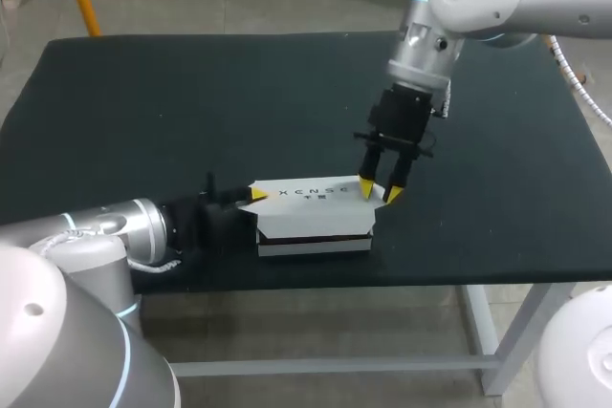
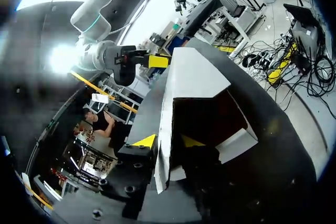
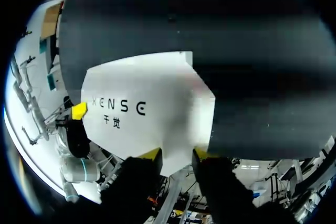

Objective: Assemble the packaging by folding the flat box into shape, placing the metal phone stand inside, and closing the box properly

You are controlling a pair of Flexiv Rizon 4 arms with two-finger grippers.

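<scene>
Head view: the box [image 1: 316, 222] stands on the bench [image 1: 143, 102] as a formed shape, with its printed white top upward and its walls up beneath it. I judge the folding largely done. My left hand [image 1: 251, 198] lies low at the box's left end. My right hand [image 1: 380, 190] comes down from above at the right end, released. One of its fingertips [image 1: 366, 185] is over the top panel's edge and the other is just off it. I see no metal phone stand anywhere on the bench.

Left wrist view: I look straight into the left end of the box [image 2: 197, 77], and it is open. The inside is dark, and an end flap [image 2: 239, 142] splays outward, untucked. My left hand [image 2: 167, 141] has the edge of the top panel in its mouth, but it is not clenched on it. I cannot tell whether the stand lies in that dark hollow. My right hand [image 2: 155, 60] shows at the far end.

Right wrist view: the top of the box [image 3: 147, 103] lies flat under my right hand [image 3: 177, 155]. A corner of it reaches between the spread fingers [image 3: 152, 155], which grasp nothing. My left hand [image 3: 79, 111] shows at the opposite edge.

By my reckoning the shaping is behind me and the stand's place is unconfirmed. The closing remains, with at least that left flap to tuck.
</scene>
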